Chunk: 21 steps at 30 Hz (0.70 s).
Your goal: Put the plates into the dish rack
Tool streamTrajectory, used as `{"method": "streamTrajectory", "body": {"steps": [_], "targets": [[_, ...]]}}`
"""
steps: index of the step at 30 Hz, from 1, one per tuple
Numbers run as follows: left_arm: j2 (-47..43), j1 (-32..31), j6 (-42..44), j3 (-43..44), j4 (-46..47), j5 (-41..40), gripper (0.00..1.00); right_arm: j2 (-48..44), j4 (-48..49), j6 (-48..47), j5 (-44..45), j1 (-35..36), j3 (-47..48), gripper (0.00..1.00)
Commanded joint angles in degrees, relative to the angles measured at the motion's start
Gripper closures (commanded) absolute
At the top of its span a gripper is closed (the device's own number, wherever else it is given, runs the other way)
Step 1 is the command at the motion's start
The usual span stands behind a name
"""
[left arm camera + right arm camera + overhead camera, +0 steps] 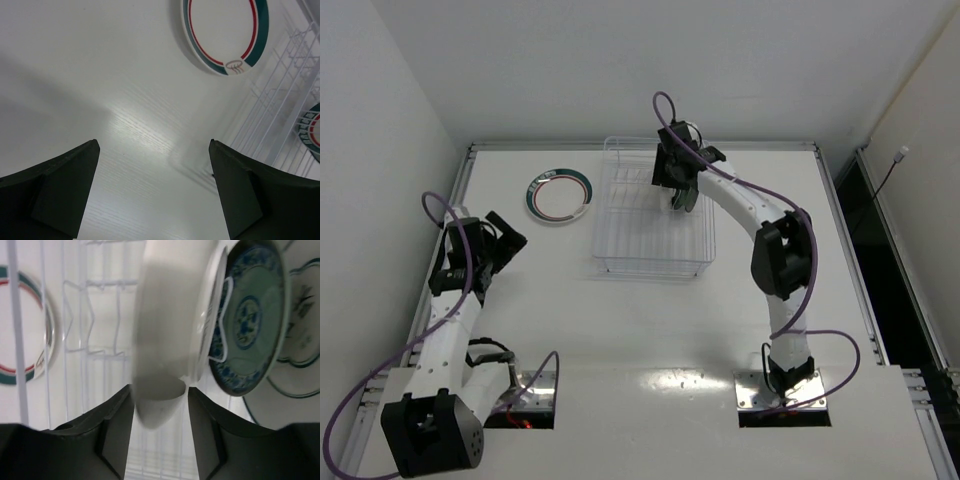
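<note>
White plate stands on edge in the rack between the fingers of the right gripper; grip unclear. Left gripper gapes wide, empty, a ringed plate ahead of it.

White arms, black joints — looping purple cables.

White table; plain white walls; dark gap at right

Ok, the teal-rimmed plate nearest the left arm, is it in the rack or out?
Out. The plate lies flat on the table, left of the dish rack and clear of it.
</note>
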Motion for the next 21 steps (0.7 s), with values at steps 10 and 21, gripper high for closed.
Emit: {"method": "streamTrajectory", "body": {"steps": [10, 21], "targets": [[16.50, 2.06, -12.04, -4.37, 25.44, 16.58, 0.06, -20.14, 8.37, 1.07, -11.10, 2.33, -15.49, 0.49], [32.33, 3.64, -14.41, -3.58, 42.43, 22.92, 0.08, -38.52, 17.96, -1.74, -20.25, 2.33, -33.26, 0.49]]}}
